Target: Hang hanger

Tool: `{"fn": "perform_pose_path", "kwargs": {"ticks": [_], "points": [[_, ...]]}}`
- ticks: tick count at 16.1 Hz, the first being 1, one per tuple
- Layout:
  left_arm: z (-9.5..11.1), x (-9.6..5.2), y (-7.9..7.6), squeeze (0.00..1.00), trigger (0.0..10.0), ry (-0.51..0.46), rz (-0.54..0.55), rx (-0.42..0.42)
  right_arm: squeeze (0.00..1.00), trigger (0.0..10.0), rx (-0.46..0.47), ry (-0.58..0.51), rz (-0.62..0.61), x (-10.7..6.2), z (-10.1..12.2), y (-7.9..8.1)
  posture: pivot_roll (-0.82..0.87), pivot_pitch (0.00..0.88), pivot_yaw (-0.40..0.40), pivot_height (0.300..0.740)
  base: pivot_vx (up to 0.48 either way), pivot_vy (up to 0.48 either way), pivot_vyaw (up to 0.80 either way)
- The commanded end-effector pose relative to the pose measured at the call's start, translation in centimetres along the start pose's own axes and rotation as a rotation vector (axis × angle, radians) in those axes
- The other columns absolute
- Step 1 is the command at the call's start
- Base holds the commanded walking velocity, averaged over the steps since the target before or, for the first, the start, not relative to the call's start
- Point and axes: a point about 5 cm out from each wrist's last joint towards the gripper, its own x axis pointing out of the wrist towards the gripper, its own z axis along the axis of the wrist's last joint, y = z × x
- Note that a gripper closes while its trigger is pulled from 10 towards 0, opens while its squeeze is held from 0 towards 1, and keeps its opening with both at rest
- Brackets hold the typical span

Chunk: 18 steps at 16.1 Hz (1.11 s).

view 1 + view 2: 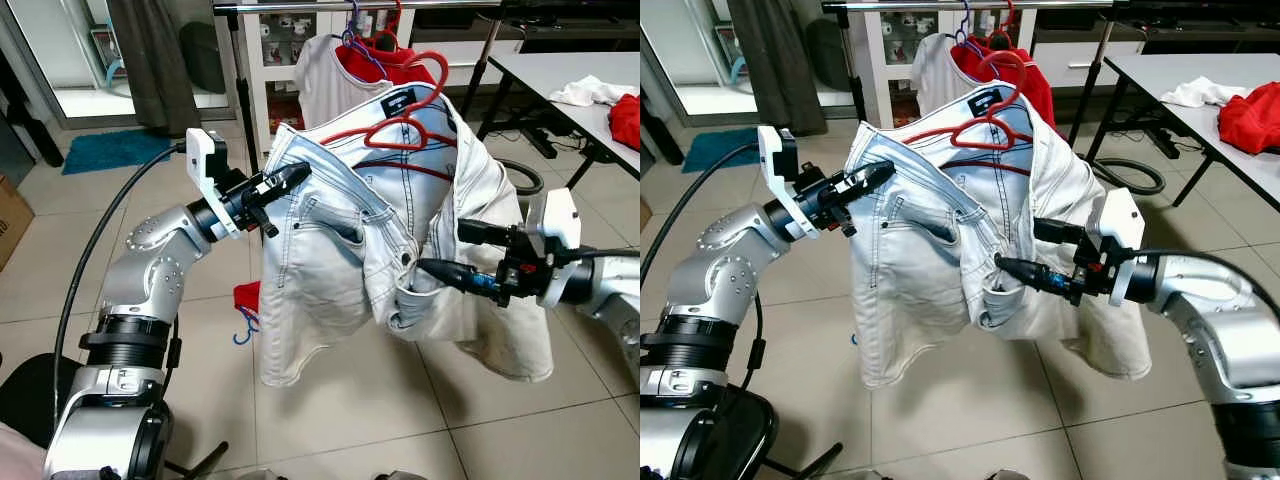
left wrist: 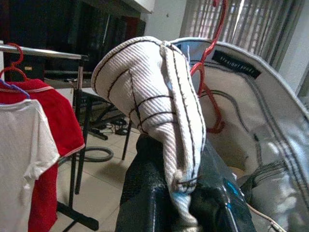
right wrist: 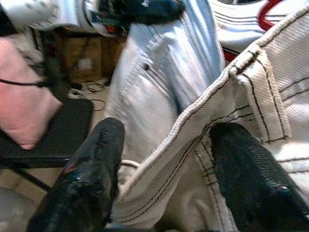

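White denim jeans (image 1: 340,270) hang spread in front of me with a red hanger (image 1: 400,128) threaded inside the waist, its hook rising above the waistband. My left gripper (image 1: 290,178) is shut on the waistband's left corner (image 2: 159,111), holding it up. My right gripper (image 1: 442,248) is at the right front of the jeans, open, and the seamed edge (image 3: 212,111) passes between its two fingers (image 3: 91,169). The clothes rail (image 1: 300,6) runs across the top, behind the jeans.
A white shirt (image 1: 320,80) and a red shirt (image 1: 395,60) hang on the rail. A table (image 1: 570,75) at the right carries white and red cloths. A red garment (image 1: 247,297) and blue hanger (image 1: 243,330) lie on the tiled floor below.
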Motion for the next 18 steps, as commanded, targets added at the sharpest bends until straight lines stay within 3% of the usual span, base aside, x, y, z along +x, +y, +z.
{"fn": "perform_pose_path", "kwargs": {"ticks": [1, 3, 5, 9, 12, 14, 16, 17, 18], "points": [[1.4, 0.8, -0.1, 0.00, 0.0, -0.025, -0.035, 0.061, 1.00, 10.0, -0.023, -0.062, 0.053, 0.2, 1.9, 0.3, -0.10, 0.000, 0.025, 0.740, 0.000, 0.000, 0.00], [1.3, 0.7, -0.1, 0.00, 0.0, -0.020, -0.034, 0.064, 1.00, 10.0, -0.052, -0.021, -0.015, -0.3, 1.9, -0.7, -0.10, 0.000, 0.022, 0.740, 0.000, 0.000, 0.00], [1.3, 0.4, 0.1, 0.00, 0.0, -0.016, -0.034, 0.069, 1.00, 10.0, -0.048, -0.025, -0.135, -1.8, 2.3, -2.4, -0.10, 0.000, 0.020, 0.740, 0.000, 0.000, 0.00], [1.4, 0.1, -0.2, 0.00, 0.0, -0.015, -0.084, 0.072, 1.00, 10.0, -0.022, -0.029, -0.095, -4.5, 3.5, -2.5, -0.11, 0.000, 0.012, 0.740, 0.000, 0.000, 0.00], [1.3, 0.1, 0.0, 0.00, 0.0, -0.002, -0.072, 0.088, 1.00, 10.0, -0.043, 0.037, -0.135, -5.2, 3.2, -3.1, -0.11, 0.000, 0.008, 0.740, 0.000, 0.000, 0.00], [1.3, 0.2, 0.3, 0.00, 0.0, 0.000, -0.044, 0.115, 1.00, 10.0, -0.086, 0.119, -0.138, -3.4, 2.2, -2.7, -0.11, 0.000, 0.004, 0.740, 0.000, 0.000, 0.00], [1.2, 0.5, 0.3, 0.00, 0.0, -0.004, -0.034, 0.119, 1.00, 10.0, -0.148, 0.092, -0.108, 1.1, 1.3, -0.9, -0.11, 0.000, 0.009, 0.740, 0.000, 0.000, 0.00], [1.1, 0.5, 0.2, 0.00, 0.0, 0.000, -0.034, 0.120, 1.00, 10.0, -0.183, 0.113, -0.085, 2.1, 0.9, -0.3, -0.11, 0.000, 0.010, 0.740, 0.000, 0.000, 0.00], [0.9, 0.5, 0.2, 0.00, 0.0, 0.012, -0.036, 0.127, 1.00, 10.0, -0.243, 0.244, -0.004, 2.8, -0.8, 0.8, -0.11, 0.000, 0.010, 0.740, 0.000, 0.000, 0.00]]}}
